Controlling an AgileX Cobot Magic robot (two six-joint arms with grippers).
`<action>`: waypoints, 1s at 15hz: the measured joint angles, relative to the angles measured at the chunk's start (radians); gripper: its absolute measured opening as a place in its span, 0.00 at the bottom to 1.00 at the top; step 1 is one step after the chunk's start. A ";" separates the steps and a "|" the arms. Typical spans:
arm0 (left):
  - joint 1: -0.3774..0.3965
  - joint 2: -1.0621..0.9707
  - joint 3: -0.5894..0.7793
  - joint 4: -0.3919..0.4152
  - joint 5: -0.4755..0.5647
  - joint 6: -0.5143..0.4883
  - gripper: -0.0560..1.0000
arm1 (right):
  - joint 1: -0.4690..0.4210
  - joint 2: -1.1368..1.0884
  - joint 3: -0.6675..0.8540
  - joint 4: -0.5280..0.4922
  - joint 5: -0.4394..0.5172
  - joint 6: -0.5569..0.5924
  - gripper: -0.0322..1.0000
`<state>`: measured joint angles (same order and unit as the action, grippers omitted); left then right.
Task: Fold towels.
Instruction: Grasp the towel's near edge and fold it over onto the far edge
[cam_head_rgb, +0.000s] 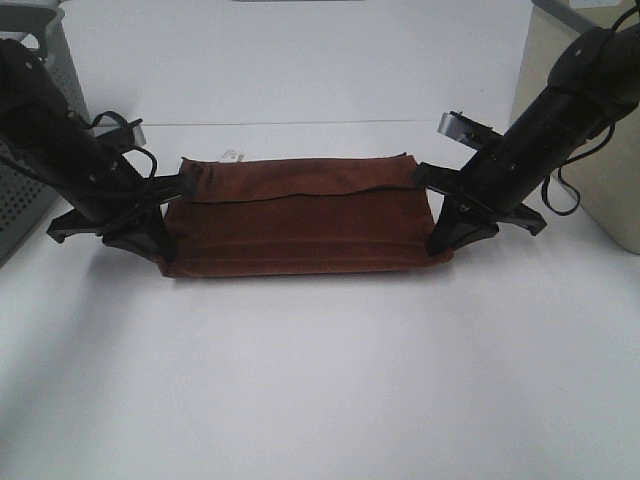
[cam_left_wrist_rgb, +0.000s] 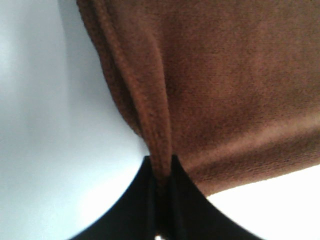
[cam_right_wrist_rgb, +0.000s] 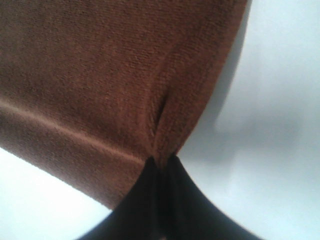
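Towel (cam_head_rgb: 300, 225), reddish-brown and folded lengthwise, lay across the middle of the white table (cam_head_rgb: 320, 380). Left fingers (cam_left_wrist_rgb: 132, 210) were clamped on its left short edge, right fingers (cam_right_wrist_rgb: 185, 200) clamped on its right edge; a white tag (cam_head_rgb: 233, 154) showed at the far left corner.

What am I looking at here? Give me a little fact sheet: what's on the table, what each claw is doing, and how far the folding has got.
Surface: white table
Item: one reddish-brown towel, lying flat, long side across the view
Label: small white tag at the towel's far left corner
Left side: left gripper shut, pinching the left short edge
Right side: right gripper shut, pinching the right short edge
Folding: layers already overlap along the far edge; probably more folds to come
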<state>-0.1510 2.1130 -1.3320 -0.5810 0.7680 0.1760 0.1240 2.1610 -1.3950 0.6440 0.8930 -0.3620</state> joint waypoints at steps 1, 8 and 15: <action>0.000 -0.010 0.000 -0.006 -0.013 0.000 0.07 | 0.000 -0.001 -0.003 0.001 0.000 -0.001 0.03; 0.000 0.018 -0.218 0.018 -0.048 -0.114 0.06 | 0.000 0.059 -0.305 -0.008 0.025 0.020 0.03; 0.035 0.247 -0.544 0.053 -0.031 -0.187 0.07 | 0.000 0.288 -0.616 -0.026 0.059 0.058 0.03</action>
<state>-0.1160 2.3600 -1.8760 -0.5280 0.7370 -0.0110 0.1240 2.4490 -2.0110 0.6180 0.9520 -0.3040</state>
